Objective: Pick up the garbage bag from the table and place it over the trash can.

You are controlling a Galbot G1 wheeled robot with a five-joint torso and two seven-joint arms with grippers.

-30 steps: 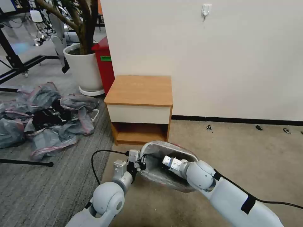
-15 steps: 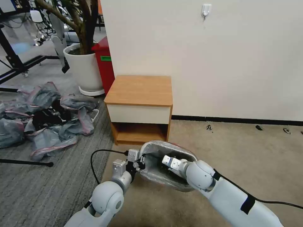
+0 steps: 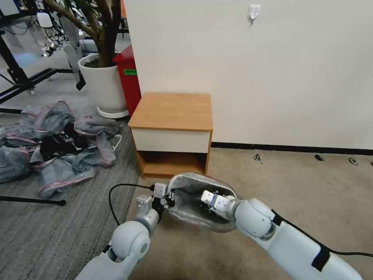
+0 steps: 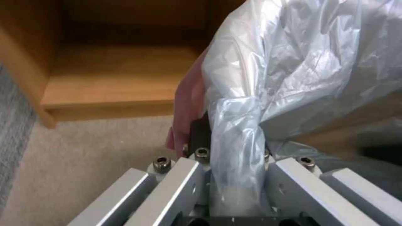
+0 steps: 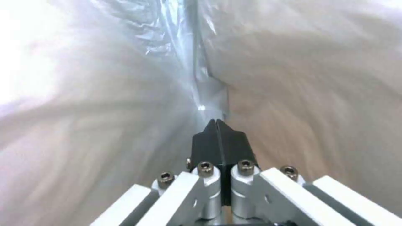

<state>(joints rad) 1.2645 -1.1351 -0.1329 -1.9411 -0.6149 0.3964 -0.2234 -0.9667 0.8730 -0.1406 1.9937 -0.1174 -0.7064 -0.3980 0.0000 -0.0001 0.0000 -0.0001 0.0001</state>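
Note:
The grey translucent garbage bag [image 3: 194, 190] is stretched open on the floor just in front of the table [image 3: 171, 111]. My left gripper [image 3: 168, 200] is shut on a bunched fold of its rim at the bag's left side; the left wrist view shows the film [image 4: 301, 62] and pink band [image 4: 186, 103] gathered between the fingers [image 4: 199, 135]. My right gripper [image 3: 208, 206] reaches inside the bag, shut and empty. The bag is empty; beige shows through the film [image 5: 318, 100].
A heap of similar grey-pink bags [image 3: 58, 140] lies on the striped carpet to the left. A white plant pot [image 3: 103, 85] and a red bin [image 3: 130, 77] stand behind the table, against the wall. Beige carpet to the right lies open.
My left gripper and the open bag have shifted a little to the left and slightly away from me. The right elbow has swung outward to the right.

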